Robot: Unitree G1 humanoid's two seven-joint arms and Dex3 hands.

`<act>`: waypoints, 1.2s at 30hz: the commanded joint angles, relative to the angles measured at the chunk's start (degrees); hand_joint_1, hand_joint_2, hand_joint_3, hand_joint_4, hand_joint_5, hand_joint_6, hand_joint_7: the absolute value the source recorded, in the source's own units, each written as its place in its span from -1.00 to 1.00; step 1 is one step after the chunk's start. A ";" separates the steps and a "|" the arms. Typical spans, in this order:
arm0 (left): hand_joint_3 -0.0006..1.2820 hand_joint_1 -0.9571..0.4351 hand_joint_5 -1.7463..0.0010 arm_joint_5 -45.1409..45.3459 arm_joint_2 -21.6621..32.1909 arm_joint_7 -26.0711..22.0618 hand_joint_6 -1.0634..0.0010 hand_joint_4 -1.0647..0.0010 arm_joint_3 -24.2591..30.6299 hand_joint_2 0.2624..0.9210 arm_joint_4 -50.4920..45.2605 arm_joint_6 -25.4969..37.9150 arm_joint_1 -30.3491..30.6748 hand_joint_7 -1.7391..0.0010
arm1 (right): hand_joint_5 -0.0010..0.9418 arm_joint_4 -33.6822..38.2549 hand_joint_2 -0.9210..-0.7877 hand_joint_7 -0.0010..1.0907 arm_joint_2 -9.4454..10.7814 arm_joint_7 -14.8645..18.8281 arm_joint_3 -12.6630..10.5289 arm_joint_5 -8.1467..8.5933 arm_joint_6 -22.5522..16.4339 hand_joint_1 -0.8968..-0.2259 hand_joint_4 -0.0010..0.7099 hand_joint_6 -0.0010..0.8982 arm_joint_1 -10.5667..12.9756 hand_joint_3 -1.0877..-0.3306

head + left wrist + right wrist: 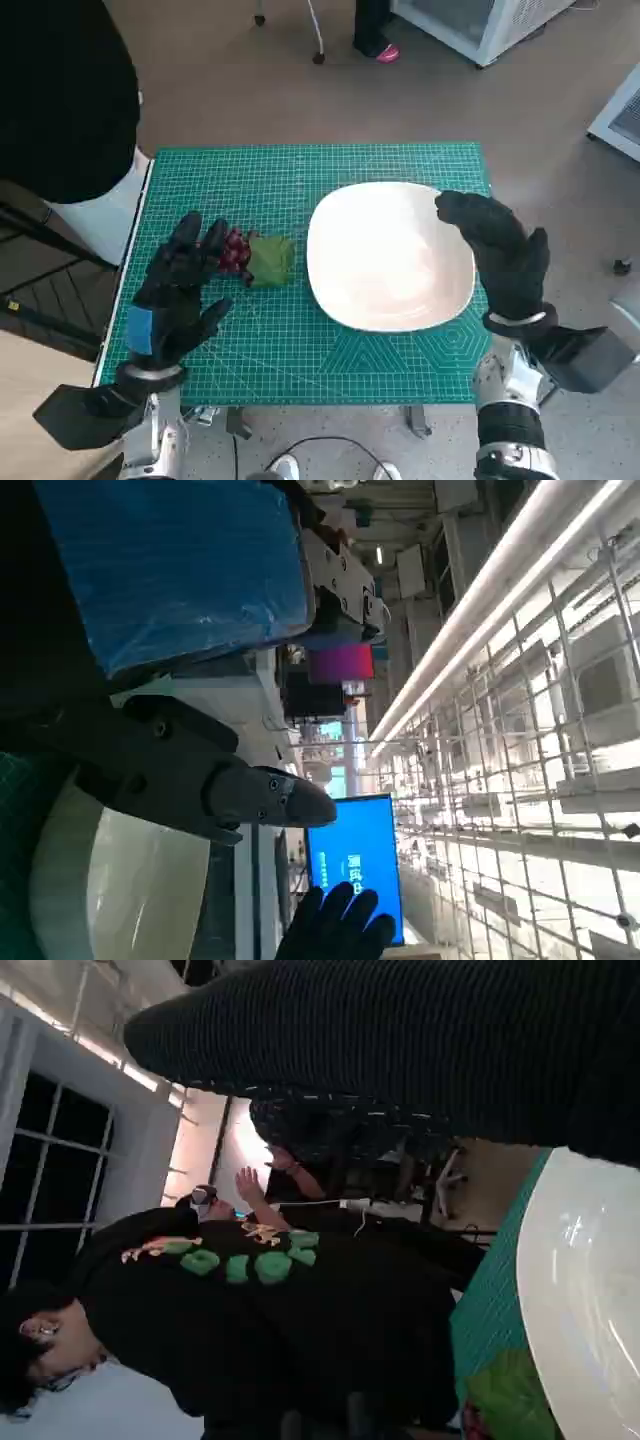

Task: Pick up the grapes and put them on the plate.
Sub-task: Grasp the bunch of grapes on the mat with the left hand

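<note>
l robot hand (178,290) by grapes (235,252), not touching.

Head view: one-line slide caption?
Left hand hovers high near the grapes on the green mat; gloved right hand hovers at the empty white plate.

The grapes (236,252) are a small dark red bunch with a green leaf, lying on the counter (300,340) just left of the plate (388,256). The plate is white, rounded, upright.
</note>
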 commanded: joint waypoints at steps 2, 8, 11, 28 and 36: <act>-0.66 -0.42 1.00 0.71 0.65 0.13 0.24 0.40 0.09 1.00 -0.89 -0.19 0.89 0.99 | -1.00 -0.65 -1.00 -1.00 0.42 -0.82 0.28 -0.81 0.91 0.52 0.58 0.04 1.77 0.33; -0.65 -0.43 1.00 0.65 0.80 0.14 0.24 0.40 -0.01 1.00 -1.36 0.09 1.14 0.99 | -1.00 -1.25 -1.00 -1.00 0.38 -1.27 0.56 -0.87 1.00 0.53 0.58 0.04 2.09 0.33; -0.65 -0.43 1.00 0.62 0.86 0.14 0.24 0.40 -0.05 1.00 -1.74 0.21 1.37 0.99 | -1.00 -1.51 -1.00 -1.00 0.37 -1.36 0.73 -0.86 1.05 0.53 0.58 0.04 2.24 0.33; -0.65 -0.44 1.00 0.34 0.92 -0.02 0.24 0.40 0.00 1.00 -2.78 0.38 2.25 0.99 | -1.00 -3.45 -1.00 -0.99 0.23 -2.14 1.36 -1.07 1.53 0.55 0.57 0.05 3.09 0.35; -0.66 -0.45 1.00 0.29 0.86 0.01 0.23 0.40 -0.05 1.00 -2.95 0.40 2.40 0.99 | -1.00 -4.01 -1.00 -0.99 0.04 -2.42 1.54 -1.02 2.29 0.57 0.57 0.05 3.06 0.35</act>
